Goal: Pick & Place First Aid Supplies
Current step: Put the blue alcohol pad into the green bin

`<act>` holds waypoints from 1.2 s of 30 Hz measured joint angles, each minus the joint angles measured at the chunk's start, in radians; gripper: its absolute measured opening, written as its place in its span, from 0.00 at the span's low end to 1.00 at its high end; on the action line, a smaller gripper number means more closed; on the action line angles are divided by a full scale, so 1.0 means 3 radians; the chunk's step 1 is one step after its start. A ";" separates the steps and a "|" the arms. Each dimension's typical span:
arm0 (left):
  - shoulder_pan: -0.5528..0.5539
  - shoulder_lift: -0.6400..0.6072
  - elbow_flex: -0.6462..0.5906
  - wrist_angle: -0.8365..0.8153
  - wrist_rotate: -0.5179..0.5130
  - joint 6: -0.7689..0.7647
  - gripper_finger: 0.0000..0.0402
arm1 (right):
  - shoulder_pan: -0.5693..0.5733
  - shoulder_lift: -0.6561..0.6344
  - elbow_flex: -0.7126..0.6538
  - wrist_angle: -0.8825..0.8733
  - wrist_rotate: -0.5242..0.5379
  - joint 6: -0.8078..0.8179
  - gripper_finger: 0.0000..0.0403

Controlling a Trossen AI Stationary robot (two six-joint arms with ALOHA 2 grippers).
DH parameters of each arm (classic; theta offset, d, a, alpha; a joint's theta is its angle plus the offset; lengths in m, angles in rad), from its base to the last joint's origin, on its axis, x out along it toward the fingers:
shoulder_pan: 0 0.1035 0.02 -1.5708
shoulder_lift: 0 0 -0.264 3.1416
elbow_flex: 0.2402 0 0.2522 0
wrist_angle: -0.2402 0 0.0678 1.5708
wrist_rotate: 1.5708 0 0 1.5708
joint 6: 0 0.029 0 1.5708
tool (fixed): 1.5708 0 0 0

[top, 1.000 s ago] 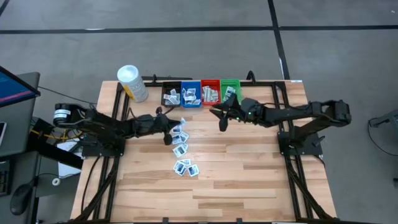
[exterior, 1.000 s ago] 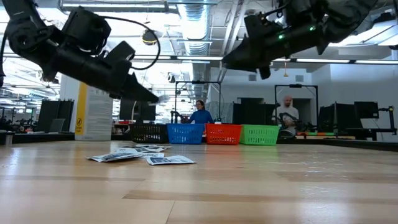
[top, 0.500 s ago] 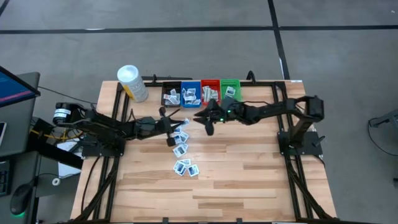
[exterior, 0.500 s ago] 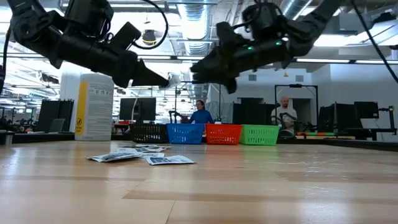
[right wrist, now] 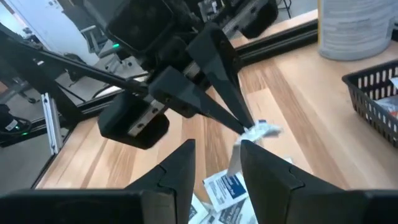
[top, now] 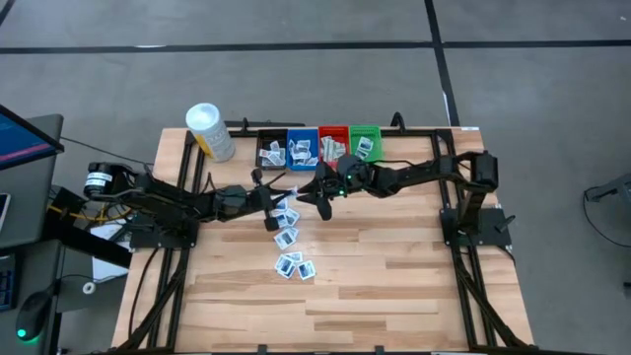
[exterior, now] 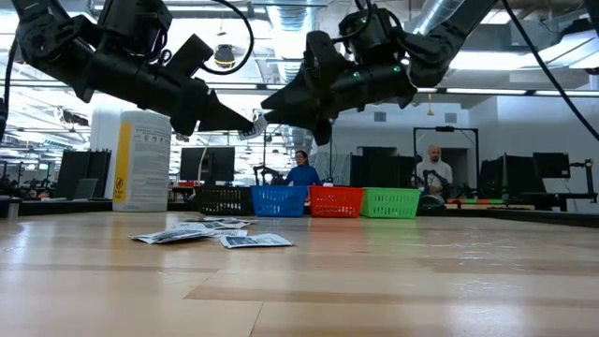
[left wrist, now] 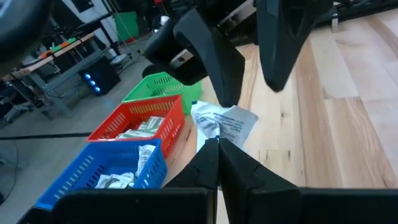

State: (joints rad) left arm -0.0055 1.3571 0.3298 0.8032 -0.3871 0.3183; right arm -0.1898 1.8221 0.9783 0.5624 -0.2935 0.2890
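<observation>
Packet (left wrist: 224, 123) | left gripper (left wrist: 217, 144) pinched on it, aloft | right gripper (right wrist: 214, 152) parted around it

Pale wooden table (top: 394, 266) with a smooth sheen; mesh-walled plastic bins (left wrist: 134, 134); crinkled white paper-like packet (left wrist: 225, 122).

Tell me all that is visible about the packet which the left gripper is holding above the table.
The held packet is small, flat and white with dark print, creased like thin foil or paper. The left gripper is shut on one edge and holds it in the air above the wooden table, near the blue bin. The right gripper faces it with open fingers, which stand on either side of it; contact cannot be told.
</observation>
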 joint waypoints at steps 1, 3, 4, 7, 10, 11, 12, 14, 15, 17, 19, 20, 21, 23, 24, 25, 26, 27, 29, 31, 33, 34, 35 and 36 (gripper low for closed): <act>0.0000 0.0000 0.0000 0.0003 -0.0005 -0.0001 0.02 | 0.0000 0.0001 0.0000 -0.0016 0.0001 0.0000 0.30; 0.0000 0.0000 0.0000 0.0018 -0.0011 -0.0001 0.02 | -0.0001 0.0001 -0.0001 -0.0015 0.0004 0.0000 0.30; 0.0000 -0.0001 0.0000 0.0019 -0.0017 -0.0001 0.02 | -0.0001 0.0000 0.0000 -0.0023 0.0007 0.0000 0.30; 0.0000 -0.0001 0.0001 0.0022 -0.0018 -0.0001 0.02 | -0.0001 0.0001 -0.0001 -0.0114 0.0012 0.0001 0.30; 0.0000 -0.0001 0.0000 0.0024 -0.0019 -0.0001 0.02 | -0.0003 0.0001 -0.0001 -0.0106 0.0022 0.0001 0.30; 0.0000 -0.0001 0.0000 0.0027 -0.0018 -0.0002 0.02 | -0.0003 0.0001 -0.0001 -0.0108 0.0043 0.0001 0.30; 0.0000 -0.0001 0.0000 0.0030 -0.0018 -0.0016 0.02 | -0.0004 0.0001 -0.0001 -0.0113 0.0087 0.0001 0.30; -0.0001 -0.0001 0.0000 0.0046 -0.0018 -0.0030 0.02 | -0.0004 0.0001 -0.0001 -0.0112 0.0160 0.0000 0.30; -0.0008 -0.0003 0.0000 0.0053 -0.0019 -0.0033 0.02 | -0.0004 0.0001 -0.0001 -0.0112 0.0194 0.0001 0.30; -0.0026 -0.0003 0.0000 0.0074 -0.0018 -0.0038 0.02 | -0.0004 0.0001 -0.0001 -0.0112 0.0208 0.0001 0.30; -0.0050 -0.0003 0.0003 0.0107 -0.0019 -0.0038 0.02 | -0.0004 0.0001 -0.0001 -0.0109 0.0213 0.0001 0.30; -0.0055 -0.0003 0.0013 0.0103 -0.0019 -0.0038 0.02 | -0.0004 0.0001 -0.0001 -0.0109 0.0228 0.0001 0.30; -0.0057 -0.0003 0.0026 0.0098 -0.0019 -0.0038 0.02 | -0.0004 0.0001 -0.0001 -0.0109 0.0263 0.0001 0.30; -0.0069 -0.0003 0.0051 0.0099 -0.0023 -0.0038 0.02 | -0.0004 0.0001 -0.0001 -0.0109 0.0318 0.0001 0.30; -0.0071 -0.0003 0.0061 0.0095 -0.0023 -0.0038 0.02 | -0.0003 0.0000 -0.0001 -0.0111 0.0343 0.0001 0.30; -0.0071 -0.0003 0.0069 0.0094 -0.0023 -0.0038 0.02 | -0.0003 0.0000 -0.0001 -0.0120 0.0359 0.0001 0.30; -0.0071 -0.0003 0.0074 0.0095 -0.0023 -0.0038 0.02 | -0.0004 0.0000 -0.0001 -0.0136 0.0363 0.0001 0.30; -0.0071 -0.0003 0.0076 0.0096 -0.0023 -0.0038 0.02 | -0.0004 0.0000 -0.0001 -0.0155 0.0366 -0.0001 0.29; -0.0071 -0.0003 0.0076 0.0094 -0.0019 -0.0039 0.02 | -0.0004 0.0000 -0.0001 -0.0199 0.0373 -0.0036 0.24; -0.0072 -0.0003 0.0076 0.0097 -0.0019 -0.0038 0.02 | -0.0004 0.0000 -0.0003 -0.0218 0.0374 -0.0104 0.16; -0.0071 -0.0003 0.0076 0.0097 -0.0019 -0.0038 0.02 | -0.0004 0.0000 -0.0003 -0.0214 0.0374 -0.0165 0.05; -0.0071 -0.0003 0.0076 0.0097 -0.0019 -0.0038 0.02 | -0.0001 0.0000 -0.0003 -0.0213 0.0374 -0.0193 0.03; -0.0071 -0.0003 0.0076 0.0095 -0.0019 -0.0038 0.02 | -0.0001 0.0000 -0.0003 -0.0215 0.0373 -0.0199 0.03; -0.0071 -0.0003 0.0076 0.0095 -0.0019 -0.0038 0.02 | 0.0000 0.0000 0.0002 -0.0220 0.0374 -0.0200 0.02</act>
State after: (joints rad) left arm -0.0269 1.3563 0.3527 0.8318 -0.3927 0.3069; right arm -0.1898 1.8221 0.9788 0.4964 -0.1814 0.2290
